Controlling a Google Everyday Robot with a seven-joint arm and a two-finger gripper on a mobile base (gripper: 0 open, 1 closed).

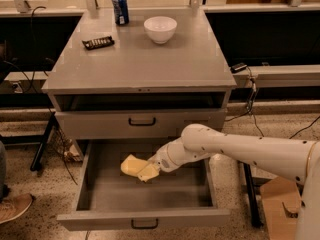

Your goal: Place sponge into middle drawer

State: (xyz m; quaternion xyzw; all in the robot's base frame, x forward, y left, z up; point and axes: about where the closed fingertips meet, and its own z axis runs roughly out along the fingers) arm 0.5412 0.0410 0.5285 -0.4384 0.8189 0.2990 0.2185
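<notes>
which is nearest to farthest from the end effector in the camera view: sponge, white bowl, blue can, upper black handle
The end effector is inside the open middle drawer.
1. sponge: right against it, in the drawer.
2. upper black handle: on the drawer front above.
3. white bowl: on the cabinet top, towards the back.
4. blue can: at the top's rear edge.

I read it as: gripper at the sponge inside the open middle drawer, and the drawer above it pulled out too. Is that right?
Not quite. The camera view shows the drawer above shut, not pulled out. The rest holds: the gripper is at the sponge inside the open middle drawer.
</notes>
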